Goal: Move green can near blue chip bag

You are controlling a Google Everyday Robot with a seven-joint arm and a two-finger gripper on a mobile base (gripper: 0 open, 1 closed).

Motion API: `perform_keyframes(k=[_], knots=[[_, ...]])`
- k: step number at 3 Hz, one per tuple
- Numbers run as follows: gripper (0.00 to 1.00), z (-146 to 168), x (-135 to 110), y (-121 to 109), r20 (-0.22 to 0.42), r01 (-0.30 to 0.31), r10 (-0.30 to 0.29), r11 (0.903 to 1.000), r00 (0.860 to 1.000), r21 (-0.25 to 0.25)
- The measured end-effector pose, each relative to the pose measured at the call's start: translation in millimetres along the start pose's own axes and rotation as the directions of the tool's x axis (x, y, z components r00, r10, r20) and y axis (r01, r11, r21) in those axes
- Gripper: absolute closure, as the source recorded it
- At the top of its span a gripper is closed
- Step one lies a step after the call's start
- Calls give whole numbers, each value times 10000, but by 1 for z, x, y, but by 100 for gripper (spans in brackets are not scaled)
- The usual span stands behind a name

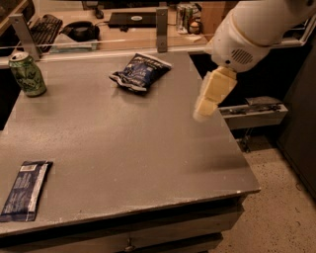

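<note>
The green can (28, 73) stands upright at the table's far left corner. The blue chip bag (139, 72) lies at the far middle of the table, well to the right of the can. My gripper (211, 95) hangs from the white arm above the table's right side, to the right of the bag and far from the can. It holds nothing that I can see.
A flat long blue wrapper (26, 189) lies at the near left of the grey table (128, 148). A rail with posts (161, 22) runs along the far edge. Behind it is a desk with a keyboard (43, 27) and cans (185, 11). The table ends on the right, with the floor below.
</note>
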State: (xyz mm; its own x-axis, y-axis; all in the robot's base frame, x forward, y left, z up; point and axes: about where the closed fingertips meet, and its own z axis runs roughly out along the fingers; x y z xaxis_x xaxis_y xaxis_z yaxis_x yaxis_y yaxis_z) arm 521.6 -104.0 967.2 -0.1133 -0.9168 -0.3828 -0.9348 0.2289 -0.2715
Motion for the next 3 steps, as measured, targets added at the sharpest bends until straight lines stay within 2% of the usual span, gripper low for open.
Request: perform_keyframes(k=[1,2,3], knots=[[0,2,-4,-1,89,-9,9,10000,10000,-5],[0,2,-32,-7,951,60,-85,9997,9954,256],[0,17,-98,-20,2561,-11,-93,9992,9666,404]])
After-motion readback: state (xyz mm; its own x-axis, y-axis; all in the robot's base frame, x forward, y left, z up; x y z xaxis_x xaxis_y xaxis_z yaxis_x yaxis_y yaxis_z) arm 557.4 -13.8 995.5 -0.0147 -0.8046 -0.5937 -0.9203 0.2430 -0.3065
